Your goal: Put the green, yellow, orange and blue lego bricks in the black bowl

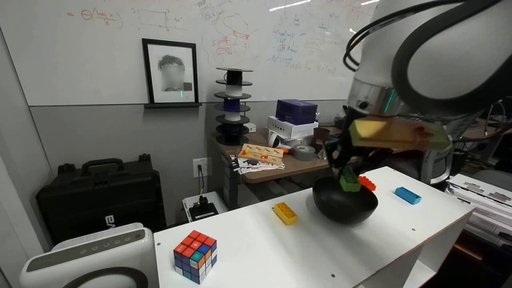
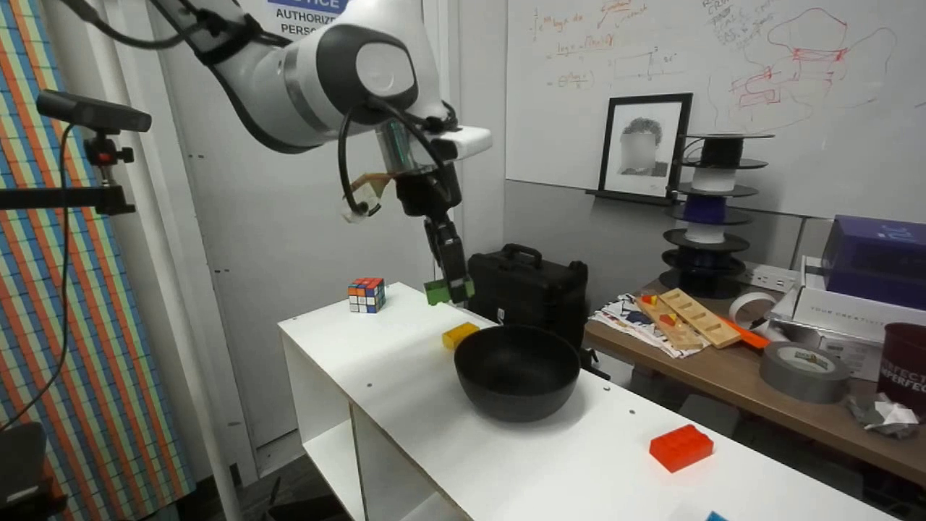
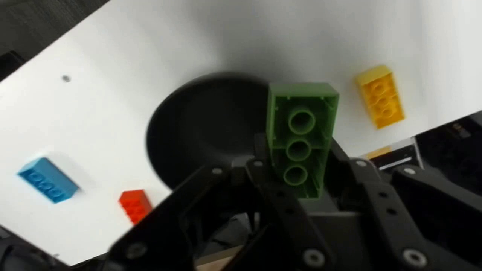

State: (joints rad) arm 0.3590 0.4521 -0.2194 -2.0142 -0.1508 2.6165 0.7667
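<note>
As the green brick (image 3: pixel 303 130) hangs in mid-air near the black bowl (image 2: pixel 517 383), the gripper (image 3: pixel 297 154) holds it clamped by its sides.
On the white shelf unit (image 1: pixel 248 248), the yellow brick (image 1: pixel 285 213) lies to one side of the bowl, the puzzle cube (image 1: pixel 195 256) farther out; across the bowl lie the orange-red brick (image 2: pixel 681 448) and, farther off, the light blue brick (image 1: pixel 407 195).

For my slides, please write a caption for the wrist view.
Pincer grips green brick; yellow brick, blue brick and orange-red brick lie outside the black bowl.
</note>
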